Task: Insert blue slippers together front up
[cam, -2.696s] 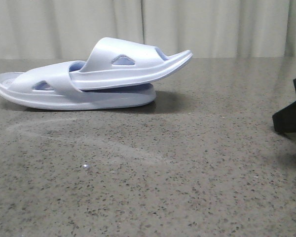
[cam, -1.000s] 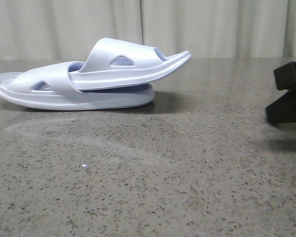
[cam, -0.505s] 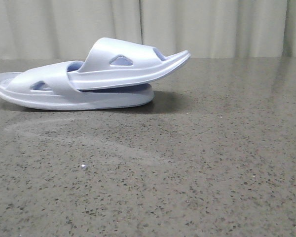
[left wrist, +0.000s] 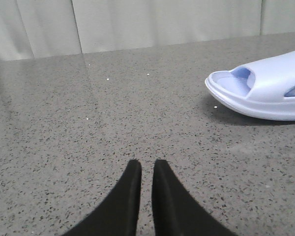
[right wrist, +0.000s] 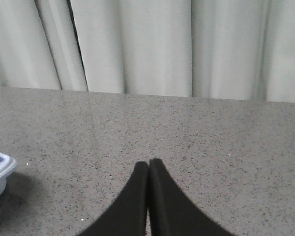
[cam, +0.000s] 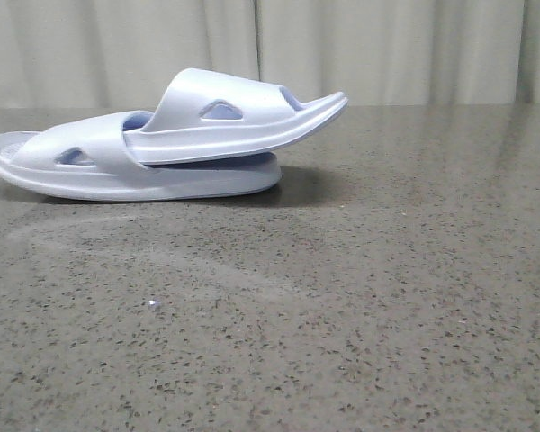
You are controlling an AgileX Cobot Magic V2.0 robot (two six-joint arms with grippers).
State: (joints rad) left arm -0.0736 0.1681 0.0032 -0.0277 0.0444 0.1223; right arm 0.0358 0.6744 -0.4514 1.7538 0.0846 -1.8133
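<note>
2 slippers [cam: 162, 148] sat nested on the table [cam: 342, 297], upper one tilted. Left gripper [left wrist: 142, 164] nearly together, right gripper [right wrist: 148, 162] together, both empty.

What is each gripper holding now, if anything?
Nothing. The left gripper and right gripper are closed and empty; the blue slippers lie nested on the table.

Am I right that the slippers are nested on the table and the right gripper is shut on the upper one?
Not quite. The right gripper is shut but empty, as its wrist view shows. In the front view, the upper slipper is tucked into the lower slipper on the table.
</note>
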